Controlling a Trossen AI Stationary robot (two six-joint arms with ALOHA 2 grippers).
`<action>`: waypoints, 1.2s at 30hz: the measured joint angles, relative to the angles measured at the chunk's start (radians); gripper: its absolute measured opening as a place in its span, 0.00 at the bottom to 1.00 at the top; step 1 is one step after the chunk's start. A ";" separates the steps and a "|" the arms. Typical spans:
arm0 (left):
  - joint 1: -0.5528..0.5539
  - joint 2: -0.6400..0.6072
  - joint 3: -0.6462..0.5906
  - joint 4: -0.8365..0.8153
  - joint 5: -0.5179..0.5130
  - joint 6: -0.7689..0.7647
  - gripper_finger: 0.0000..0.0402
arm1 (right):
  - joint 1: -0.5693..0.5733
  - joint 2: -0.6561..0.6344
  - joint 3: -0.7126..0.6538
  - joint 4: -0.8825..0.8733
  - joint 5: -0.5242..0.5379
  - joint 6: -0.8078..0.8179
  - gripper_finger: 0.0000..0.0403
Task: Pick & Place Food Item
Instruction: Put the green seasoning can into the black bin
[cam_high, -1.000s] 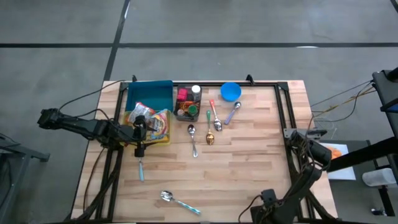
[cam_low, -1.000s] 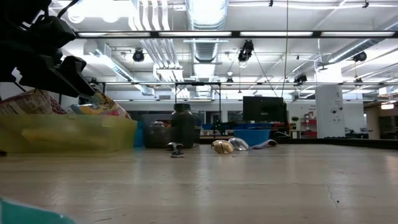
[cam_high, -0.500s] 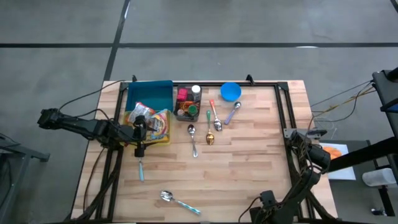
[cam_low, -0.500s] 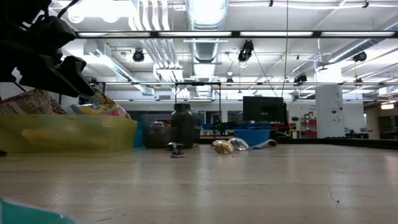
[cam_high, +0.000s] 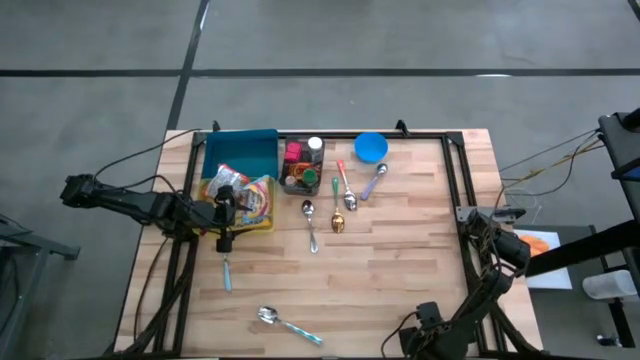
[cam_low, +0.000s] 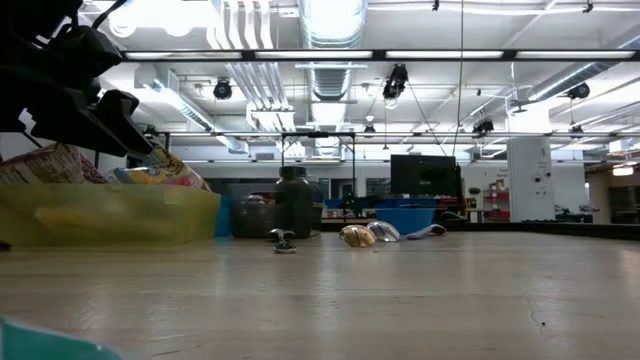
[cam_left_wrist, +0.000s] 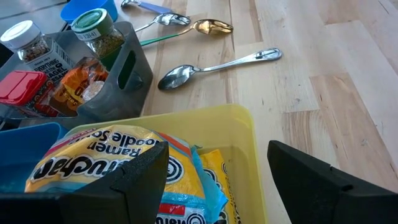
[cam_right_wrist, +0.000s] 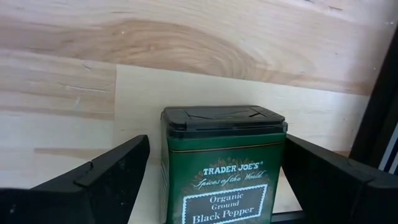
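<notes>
A green tin of black pepper (cam_right_wrist: 224, 162) stands upright on the wooden table, near its front edge right of the middle. My right gripper (cam_right_wrist: 217, 168) points down at it, open, one finger on each side of the tin. The arm (cam_high: 430, 322) hides the tin from above. At the table's left, my left gripper (cam_left_wrist: 217, 180) hovers open over a yellow bin (cam_left_wrist: 245, 124) that holds ramen packets (cam_left_wrist: 106, 162). The same gripper (cam_high: 227, 212) and bin (cam_high: 262, 228) show in the high view. My right gripper's fingers stand level with the tin's two upright sides. One finger (cam_right_wrist: 323, 174) lies close against the tin's side (cam_right_wrist: 283, 149), and I cannot tell whether it touches. A gap shows at the other finger.
A grey caddy (cam_high: 300, 170) with spice jars sits right of a blue bin (cam_high: 240, 150). A blue bowl (cam_high: 371, 147) and several spoons (cam_high: 340, 195) lie at the far middle. Another spoon (cam_high: 285, 322) lies near the front edge. Black frame rails (cam_high: 462, 180) run along the sides.
</notes>
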 joint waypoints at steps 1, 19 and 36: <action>0.000 0.000 0.000 0.000 0.000 0.000 0.68 | 0.000 0.000 0.000 0.001 -0.001 0.001 0.88; 0.000 0.000 0.000 0.000 0.000 0.000 0.68 | -0.002 -0.001 -0.002 0.019 -0.012 -0.010 0.69; 0.000 0.000 0.000 0.000 0.000 -0.003 0.68 | -0.002 -0.008 -0.003 0.015 -0.014 -0.020 0.73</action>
